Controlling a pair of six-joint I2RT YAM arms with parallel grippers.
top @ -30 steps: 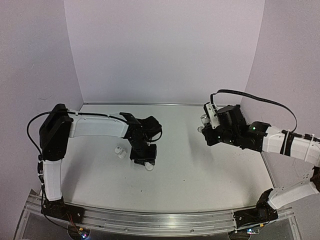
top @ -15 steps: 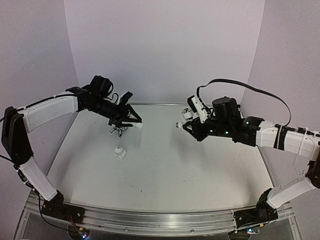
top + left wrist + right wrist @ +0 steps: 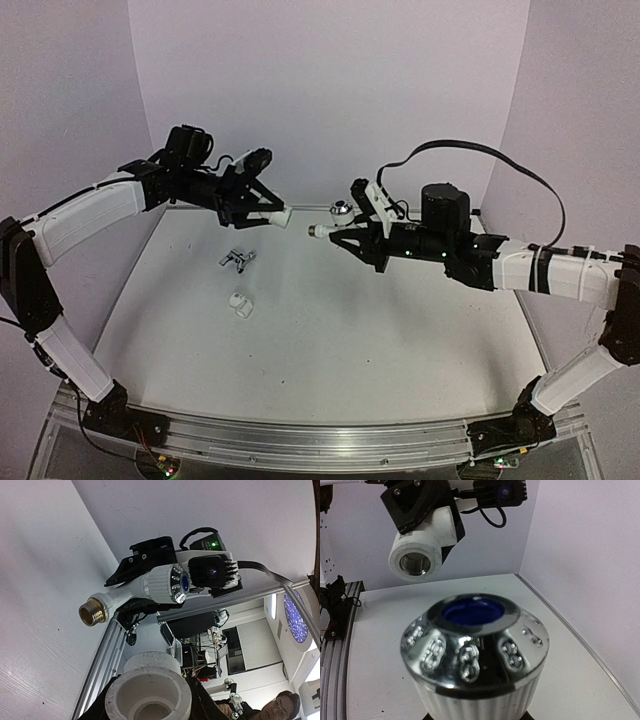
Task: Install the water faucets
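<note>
1. Lilac walls close round a white bench (image 3: 400,330), seen from above with both arms raised over it. Our landmark is the white fitting (image 3: 278,215). The left tool (image 3: 266,210) pinches it in the air over the bench's far left part.
2. Just right of the fitting, across a small gap, the tip of the faucet (image 3: 322,230) faces it. The right tool (image 3: 350,237) is clamped on the faucet's body, with the chrome knob (image 3: 343,209) on top.
3. Down on the bench, nearer the arm bases than the fitting, lies the metal pronged piece (image 3: 236,258). Nearer the bases again sits a loose white part (image 3: 240,304), apart from the pronged piece.
4. At the left wrist, the fitting fills the bottom edge, its open mouth toward us and dark fingers (image 3: 202,707) on either side. Beyond the fitting and not touching it, the faucet's brass thread (image 3: 93,611) points down and to the left. The knob shows a blue centre.
5. At the right wrist, the blue-capped knob fills the foreground. Up and to the left, beyond it, the fitting shows its threaded opening, gripped between the left tool's black fingers.
</note>
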